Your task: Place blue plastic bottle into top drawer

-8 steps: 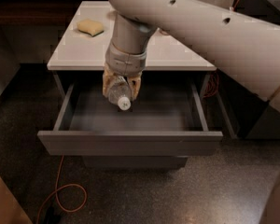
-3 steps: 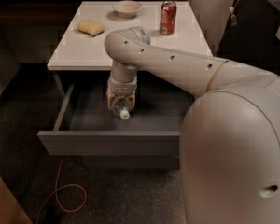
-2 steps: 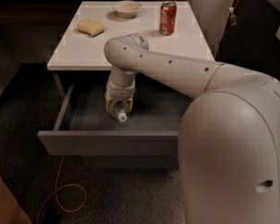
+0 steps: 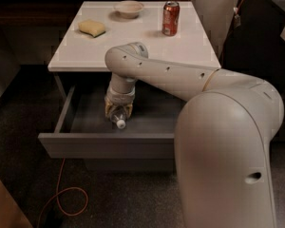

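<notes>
The top drawer [image 4: 104, 144] of the white-topped cabinet is pulled out, showing its dark grey interior. My gripper [image 4: 118, 109] reaches down into the left-middle of the drawer, opening around the blue plastic bottle [image 4: 117, 116]. The bottle is clear, with its white cap pointing toward the drawer front, low near the drawer floor. I cannot tell whether it touches the floor. My white arm [image 4: 218, 127] fills the right side of the view and hides the drawer's right half.
On the white cabinet top [image 4: 133, 37] stand a red soda can [image 4: 170, 18], a pale bowl [image 4: 128, 7] and a yellow sponge [image 4: 91, 28]. An orange cable [image 4: 61, 194] loops on the dark floor in front of the drawer.
The gripper with the bottle has moved lower into the drawer and slightly to the left. The arm has swung forward, covering more of the view.
</notes>
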Controlling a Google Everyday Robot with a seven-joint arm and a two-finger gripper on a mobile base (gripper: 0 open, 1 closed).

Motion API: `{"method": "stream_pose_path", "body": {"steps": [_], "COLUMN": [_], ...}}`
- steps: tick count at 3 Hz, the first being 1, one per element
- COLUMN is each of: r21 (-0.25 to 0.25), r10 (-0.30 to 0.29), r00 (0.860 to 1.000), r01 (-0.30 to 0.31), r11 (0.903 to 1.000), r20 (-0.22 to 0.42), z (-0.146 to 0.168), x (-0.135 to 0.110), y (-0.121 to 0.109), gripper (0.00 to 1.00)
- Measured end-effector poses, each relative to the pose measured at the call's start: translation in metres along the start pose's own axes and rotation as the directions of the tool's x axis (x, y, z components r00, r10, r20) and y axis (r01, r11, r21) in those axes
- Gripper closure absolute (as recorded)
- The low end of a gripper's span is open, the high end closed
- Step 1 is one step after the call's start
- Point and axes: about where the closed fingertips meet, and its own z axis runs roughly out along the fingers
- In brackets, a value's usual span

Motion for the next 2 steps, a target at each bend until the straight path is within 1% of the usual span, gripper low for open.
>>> {"method": "stream_pose_path", "body": {"steps": [1, 2], "r21": [-0.001, -0.002], "r10": [-0.001, -0.001], "r00": [1.000, 1.000], "r01": [0.001, 0.001], "r11": [1.0000, 1.0000], "r20": [0.004, 0.007], "z": [0.0024, 0.0040], "x": [-0.0011, -0.0018], "y": [0.0001, 0.0002], "gripper": [0.06, 0.00]}}
